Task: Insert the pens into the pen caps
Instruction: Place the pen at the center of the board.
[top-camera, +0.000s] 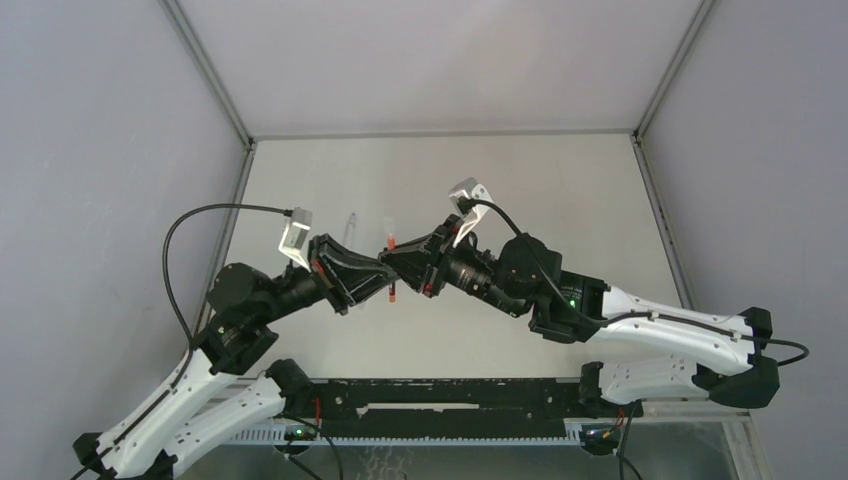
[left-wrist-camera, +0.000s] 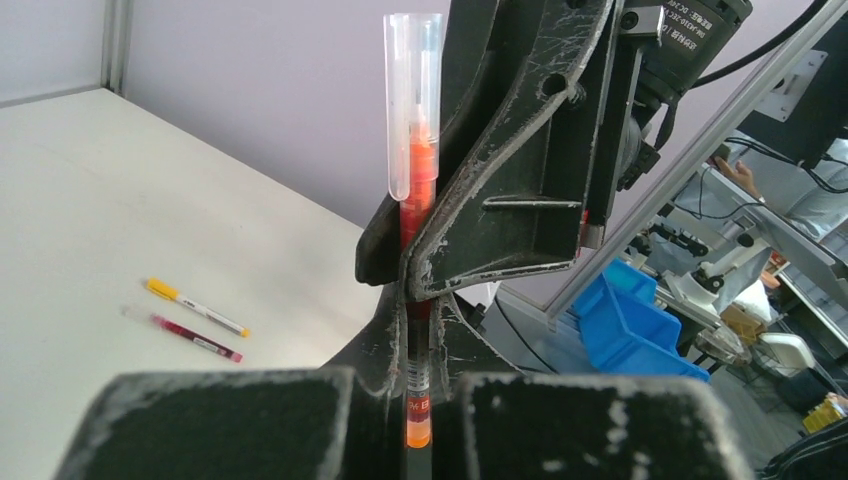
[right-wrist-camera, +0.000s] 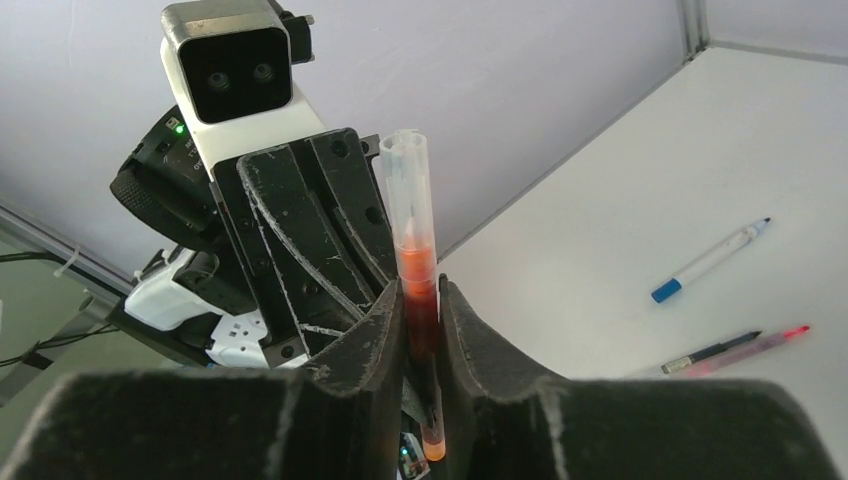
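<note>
Where left hand (top-camera: 383, 273) meets right hand (top-camera: 399, 262), orange pen (top-camera: 390, 239) pinched upright.

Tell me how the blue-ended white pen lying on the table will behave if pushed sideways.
The white pen is slim and round-looking, lying flat on the smooth table, so it would probably roll rather than slide. Its straight barrel looks rigid, unlikely to bend. Being so thin, it is likely light and may skitter at a slight nudge.
</note>
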